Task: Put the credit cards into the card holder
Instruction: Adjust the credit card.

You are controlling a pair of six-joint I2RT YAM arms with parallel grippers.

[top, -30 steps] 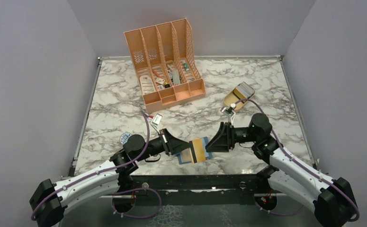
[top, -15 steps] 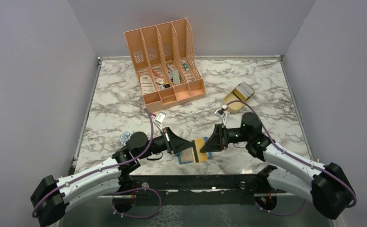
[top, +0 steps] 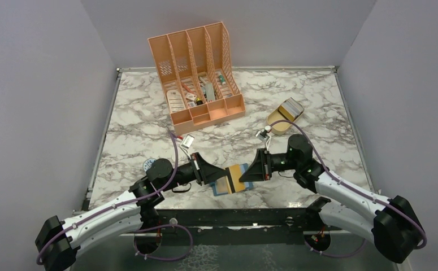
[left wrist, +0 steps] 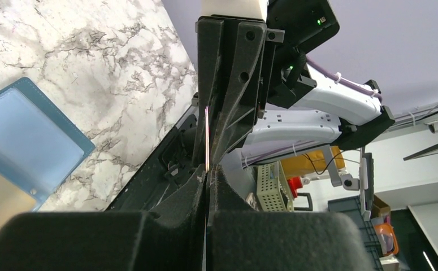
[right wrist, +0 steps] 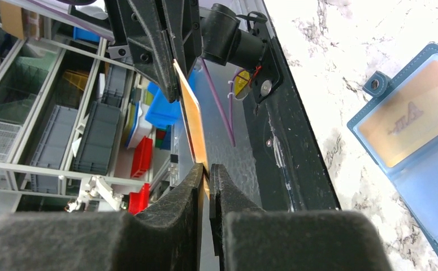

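Top external camera, front of the table (top: 148, 130): two robot arms reach inward from their bases and meet over one orange credit card (right wrist: 191, 113), each gripping an opposite end. The left hand (left wrist: 207, 176) is pressed together on the card, which its own wrist camera sees as a thin line running straight out from the fingertips. The right hand (right wrist: 207, 172) faces it from the other side – its two fingers are drawn in close with the card's edge caught between them. The card hangs in the air, clear of the marble.

Just under the two hands lies the card holder (right wrist: 431, 192), a teal folding wallet spread open and flat close to the table's front edge, its paler blue inside facing up. A tan credit card (right wrist: 408, 118) sits behind the clear window of one half, and the small snap tab (right wrist: 374, 84) sticks out from that half's edge. From above, the held card overlaps the holder.

A little farther in on the left, beside the left arm's elbow, a round blue-white disc (top: 150, 165) rests on the marble. Past mid-table on the right stands a tan oval tray (top: 276, 121) with something silvery and yellow in it, too small to make out. At the back – left of centre – a peach desk organizer (top: 196, 73) sits with small odds and ends in its slots.
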